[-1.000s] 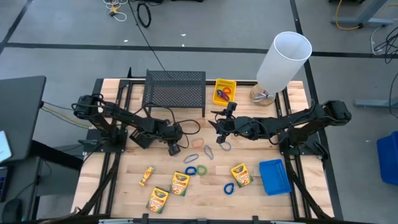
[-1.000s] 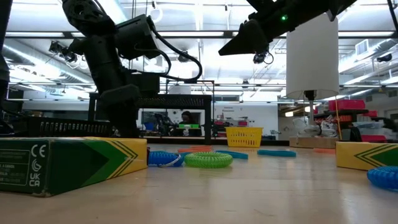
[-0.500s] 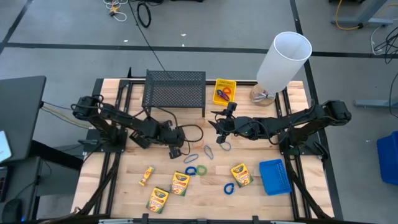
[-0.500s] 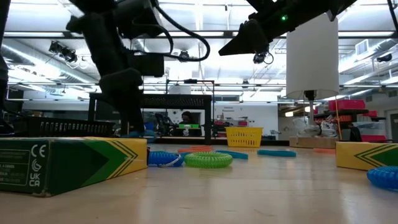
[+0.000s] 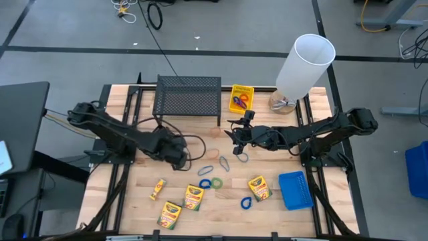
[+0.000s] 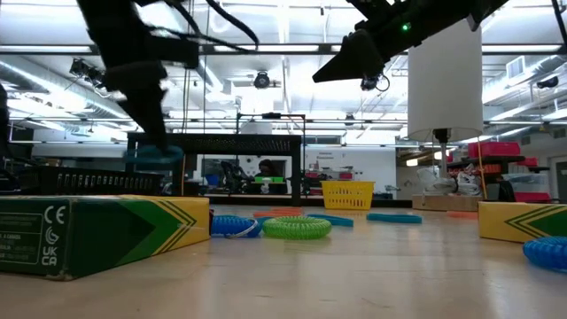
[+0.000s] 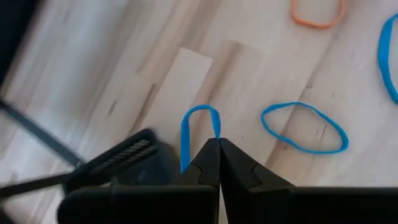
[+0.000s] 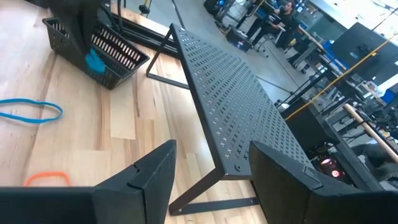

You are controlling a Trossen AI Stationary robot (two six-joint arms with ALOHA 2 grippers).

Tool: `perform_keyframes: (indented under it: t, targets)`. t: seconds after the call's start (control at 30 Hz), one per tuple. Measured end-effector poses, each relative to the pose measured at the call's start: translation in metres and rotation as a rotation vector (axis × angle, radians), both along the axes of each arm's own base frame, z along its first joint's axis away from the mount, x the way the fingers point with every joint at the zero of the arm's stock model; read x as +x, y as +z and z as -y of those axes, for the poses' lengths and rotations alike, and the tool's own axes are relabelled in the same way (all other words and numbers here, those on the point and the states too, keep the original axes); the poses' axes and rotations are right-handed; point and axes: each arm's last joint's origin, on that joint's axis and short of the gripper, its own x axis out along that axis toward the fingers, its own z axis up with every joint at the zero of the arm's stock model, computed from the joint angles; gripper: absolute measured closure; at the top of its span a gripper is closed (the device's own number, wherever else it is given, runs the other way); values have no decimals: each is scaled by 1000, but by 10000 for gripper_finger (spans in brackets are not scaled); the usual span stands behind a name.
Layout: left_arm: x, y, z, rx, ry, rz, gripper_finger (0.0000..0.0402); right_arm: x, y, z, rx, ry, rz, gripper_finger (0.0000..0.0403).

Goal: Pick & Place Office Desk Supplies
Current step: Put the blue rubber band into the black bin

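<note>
Loops lie all over the wooden table (image 5: 134,181), and you are in the middle of picking 1 of them up. Your left gripper (image 7: 218,144) is pinched tight on a blue loop (image 7: 198,127), and the loop hangs up off the wood from its tips. In the high view the left gripper (image 5: 179,159) sits left of the middle of the table, in front of the wire-mesh rack (image 5: 188,98). A small black bin (image 7: 118,163) is right next to the held loop. In the right wrist view that black bin (image 8: 99,46) has something blue at its rim, but you cannot tell if the loop is inside yet.

Your right gripper (image 5: 235,137) waits near the middle of the table with its fingers part open and nothing between them.

More things still wait on the wood. Another blue loop (image 7: 304,126) and an orange loop (image 7: 318,11) lie near the left gripper. A green loop (image 5: 217,182) lies by the crayon boxes (image 5: 193,197) at the front. The yellow bin (image 5: 241,98) stands at the back beside the rack, and the blue bin (image 5: 295,189) sits at the front right.

So this looks like the carry step. Next you probably need to move the held loop right over the black bin, lower it a little, then let go. Go slow, since the loop is thin and floppy and could catch on the bin's edge.
</note>
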Motion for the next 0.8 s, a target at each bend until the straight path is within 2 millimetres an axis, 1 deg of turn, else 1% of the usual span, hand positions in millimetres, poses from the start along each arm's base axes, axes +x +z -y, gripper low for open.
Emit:
perform_keyframes:
  t: [0.13, 0.27, 0.47, 0.53, 0.67, 0.8]
  targets:
    - [-16, 9, 1, 23, 59, -4, 401, 0, 0, 0, 0, 0, 0, 190]
    - [-29, 9, 0, 36, 131, -66, 401, 0, 0, 0, 0, 0, -2, 190]
    - [-35, 6, 0, -14, 163, -130, 401, 0, -1, 0, 4, 5, -10, 190]
    - [-37, 1, 0, -26, 166, -149, 401, 0, -1, 0, 5, 8, -13, 190]
    - [-46, -16, -4, -32, 206, -193, 398, 0, -2, 0, 15, 20, -16, 190]
    - [-57, -30, -8, -11, 255, -223, 375, 0, -2, -1, 18, 26, -17, 190]
